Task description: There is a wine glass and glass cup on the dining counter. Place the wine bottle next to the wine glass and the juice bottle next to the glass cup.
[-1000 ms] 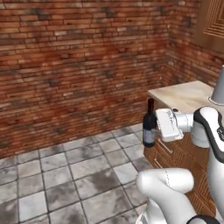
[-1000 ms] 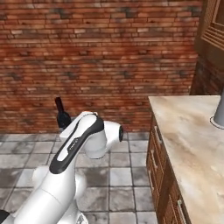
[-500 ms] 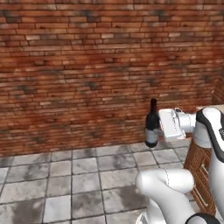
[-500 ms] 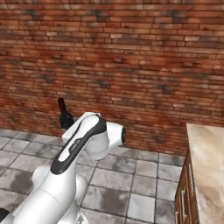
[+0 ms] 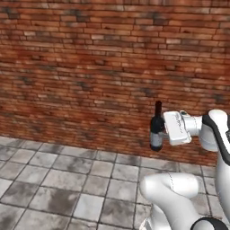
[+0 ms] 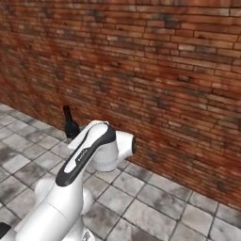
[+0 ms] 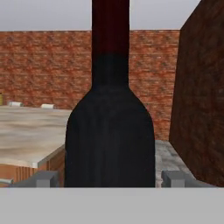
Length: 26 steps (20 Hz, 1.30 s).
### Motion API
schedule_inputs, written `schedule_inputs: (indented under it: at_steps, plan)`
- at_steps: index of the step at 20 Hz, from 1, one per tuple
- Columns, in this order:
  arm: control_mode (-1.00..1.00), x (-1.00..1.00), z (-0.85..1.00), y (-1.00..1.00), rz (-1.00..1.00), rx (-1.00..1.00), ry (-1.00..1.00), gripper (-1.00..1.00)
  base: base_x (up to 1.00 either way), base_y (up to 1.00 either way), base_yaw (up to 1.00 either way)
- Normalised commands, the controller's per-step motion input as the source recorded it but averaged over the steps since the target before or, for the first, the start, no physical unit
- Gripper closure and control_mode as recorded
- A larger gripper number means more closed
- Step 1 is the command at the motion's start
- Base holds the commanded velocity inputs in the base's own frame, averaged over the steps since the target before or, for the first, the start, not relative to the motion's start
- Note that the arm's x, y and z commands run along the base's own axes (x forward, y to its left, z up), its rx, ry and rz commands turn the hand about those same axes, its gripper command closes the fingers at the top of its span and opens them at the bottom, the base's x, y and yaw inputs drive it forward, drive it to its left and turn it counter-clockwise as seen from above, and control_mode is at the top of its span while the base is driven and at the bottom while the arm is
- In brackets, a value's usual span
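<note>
- Brick wall (image 5: 90,67) across the whole background in both base views; red-brown courses, running left to right.
- Grey tiled floor (image 5: 54,179) below the wall, square slabs with dark joints.
- Beige veined counter top (image 7: 26,135) at the left of the hand view, wooden front beneath its near edge; possibly the dining counter, but too little shows to say which counter. Two small pale items on its far edge, too blurred to name.
- Wine bottle (image 5: 157,128) held upright in the air, clear of the floor, in front of the wall. Dark body, long narrow neck, pale label low on the body in the left base view. In the right base view just the neck and shoulder (image 6: 69,123) rising past the arm's upper link. In the hand view the dark body (image 7: 110,135) central and very close, dark red top above.
- Gripper (image 5: 162,130) clamped on the wine bottle at mid-body, reaching in from the right side; grey fingertips (image 7: 43,178) either side of the body in the hand view, touching it.
</note>
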Motion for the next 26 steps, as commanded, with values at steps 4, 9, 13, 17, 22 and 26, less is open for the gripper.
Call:
schedule_inputs:
  at_steps: [4,9,13,17,22,26]
  plan:
    - [1.0,0.0,0.0,0.0,0.0,0.0,0.0,1.0,0.7,0.0,0.47]
    - [1.0,0.0,0.0,0.0,0.0,0.0,0.0,1.0,0.79,0.0,0.39]
    - [1.0,0.0,0.0,0.0,0.0,0.0,0.0,1.0,0.82,0.0,0.37]
    - [1.0,0.0,0.0,0.0,0.0,0.0,0.0,1.0,0.82,0.0,0.38]
    - [1.0,0.0,0.0,0.0,0.0,0.0,0.0,1.0,0.78,0.0,0.42]
    - [1.0,0.0,0.0,0.0,0.0,0.0,0.0,1.0,0.77,0.0,0.43]
